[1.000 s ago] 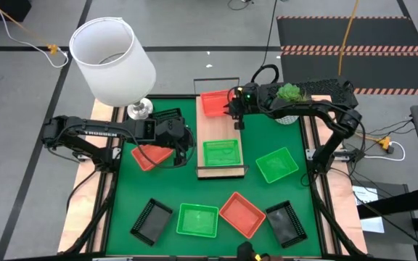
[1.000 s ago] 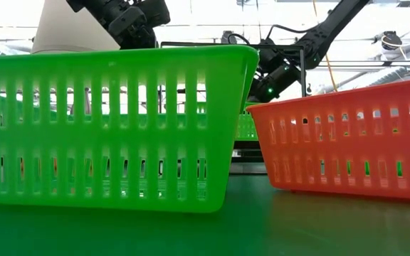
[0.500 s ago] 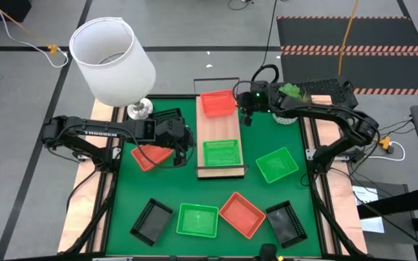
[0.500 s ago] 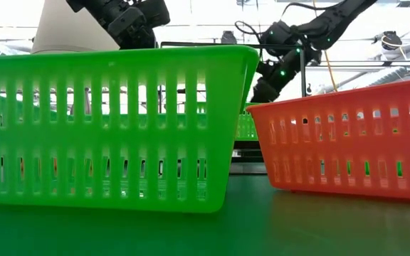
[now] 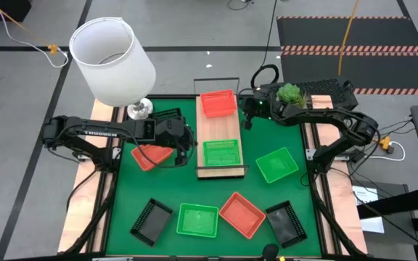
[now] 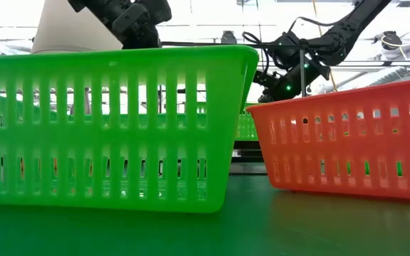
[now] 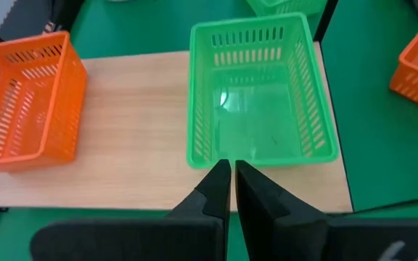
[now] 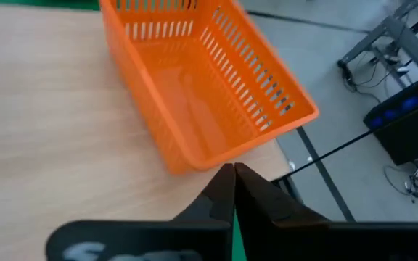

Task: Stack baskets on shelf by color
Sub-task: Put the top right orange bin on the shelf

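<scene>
1. At the far left corner of the table stands a white lamp (image 5: 112, 52), its shade overhanging the green mat (image 5: 260, 192); a small potted plant (image 5: 289, 93) sits at the far right, just behind the right arm.
2. The shelf (image 5: 219, 135) lies in the middle of the mat, its long axis running from the near side to the far side, with a thin black wire frame (image 5: 217, 81) at its far end.
3. An orange-red basket (image 5: 218, 103) sits on the shelf's far end and a green basket (image 5: 221, 154) on its near end, with bare wood between them; both are shallow, rectangular and slatted, open side up.
4. The right gripper (image 5: 247, 116) hovers just beside the orange-red basket's right edge, fingers pressed together and holding nothing.
5. The left gripper (image 5: 187, 147) hangs just left of the shelf, facing the green basket, fingers nearly together and empty; a second orange-red basket (image 5: 151, 156) lies on the mat under that arm.
6. Loose on the mat: a green one (image 5: 276, 164) right of the shelf, and along the near edge a black basket (image 5: 151, 220), green (image 5: 197, 220), orange-red (image 5: 242, 214) and black (image 5: 285, 221).
7. In the low view, the near green and orange-red baskets fill the foreground and hide most of the shelf.
</scene>
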